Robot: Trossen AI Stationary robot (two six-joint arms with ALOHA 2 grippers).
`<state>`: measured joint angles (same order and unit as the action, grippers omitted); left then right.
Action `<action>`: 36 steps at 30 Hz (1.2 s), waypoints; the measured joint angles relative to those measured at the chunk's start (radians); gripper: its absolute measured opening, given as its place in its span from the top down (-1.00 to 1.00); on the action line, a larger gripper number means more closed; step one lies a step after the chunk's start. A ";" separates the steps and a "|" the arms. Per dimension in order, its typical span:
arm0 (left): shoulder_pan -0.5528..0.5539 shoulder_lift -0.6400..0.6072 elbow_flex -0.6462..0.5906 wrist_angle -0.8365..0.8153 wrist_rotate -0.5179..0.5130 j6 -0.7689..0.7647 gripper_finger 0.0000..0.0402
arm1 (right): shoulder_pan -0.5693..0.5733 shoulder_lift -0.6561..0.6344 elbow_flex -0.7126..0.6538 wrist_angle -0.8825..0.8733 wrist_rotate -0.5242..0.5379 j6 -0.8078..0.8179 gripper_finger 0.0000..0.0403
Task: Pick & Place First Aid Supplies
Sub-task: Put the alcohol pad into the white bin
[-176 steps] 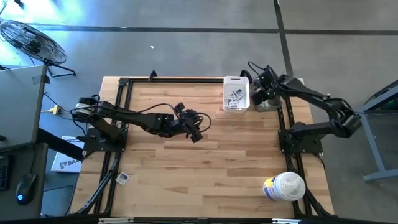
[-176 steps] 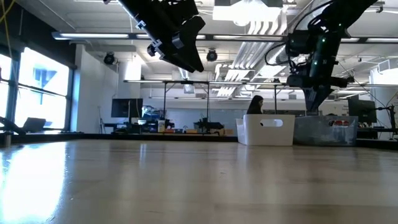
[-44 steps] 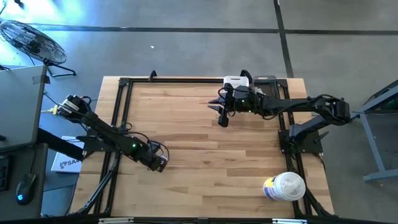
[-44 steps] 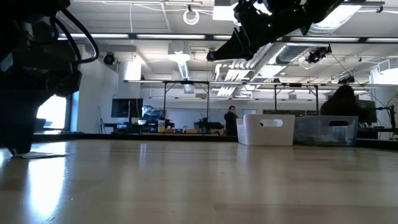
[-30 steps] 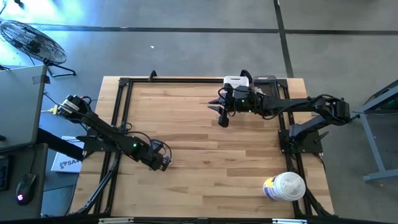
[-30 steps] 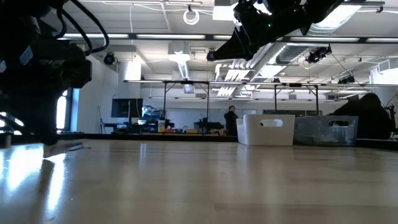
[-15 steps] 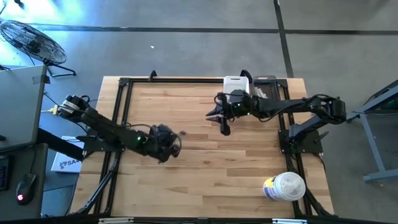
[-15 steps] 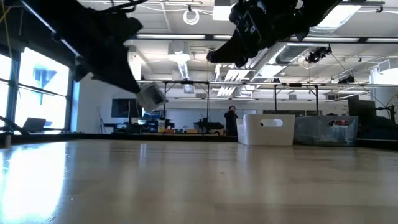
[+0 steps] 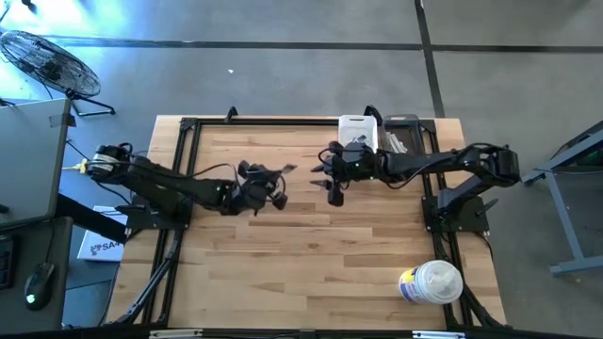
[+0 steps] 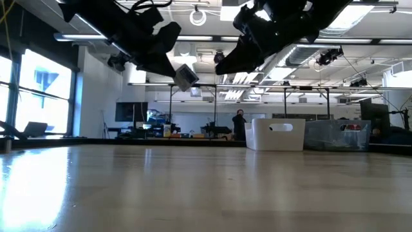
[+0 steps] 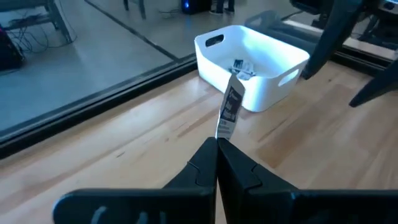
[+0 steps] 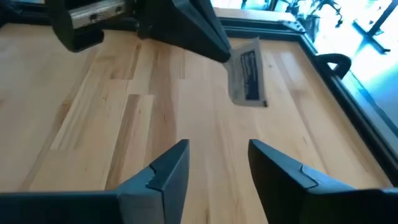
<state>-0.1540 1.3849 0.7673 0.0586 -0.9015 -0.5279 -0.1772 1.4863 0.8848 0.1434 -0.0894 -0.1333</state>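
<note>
Overhead, bare wood is lying open across the table's (image 9: 311,273) lower half. Left gripper (image 9: 279,177) is hanging mid-frame, clenched on a white packet (image 9: 287,169) sticking out past its fingertips — right gripper (image 9: 323,179) is facing it just beside, fingers spread, with the white bin (image 9: 358,127) at upper right.

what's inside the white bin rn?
White bin holds a few small packets in a loose pile. The near wall hides part of its floor. Another packet sits in the left end effector.

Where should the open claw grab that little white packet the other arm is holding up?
Probably the packet's free end, opposite the left gripper's pinch. It hangs in mid-air above the table, thin and flat, so the open right gripper should come head-on and close across its two flat faces.
</note>
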 joint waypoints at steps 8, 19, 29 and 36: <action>0.023 0.011 0.000 0.088 0.050 0.050 1.00 | 0.001 0.046 0.000 0.090 0.014 0.002 0.23; 0.023 0.105 0.000 0.288 0.159 0.252 1.00 | 0.001 0.105 0.000 0.244 0.013 0.022 0.32; 0.022 0.105 -0.001 0.227 0.272 0.289 1.00 | 0.001 0.056 0.001 0.159 -0.033 -0.106 0.34; 0.023 0.105 -0.001 0.246 0.313 0.299 1.00 | 0.002 0.072 0.000 0.056 -0.127 -0.137 0.34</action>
<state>-0.1310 1.4895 0.7666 0.3048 -0.5886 -0.2292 -0.1757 1.5583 0.8849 0.1997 -0.2162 -0.2707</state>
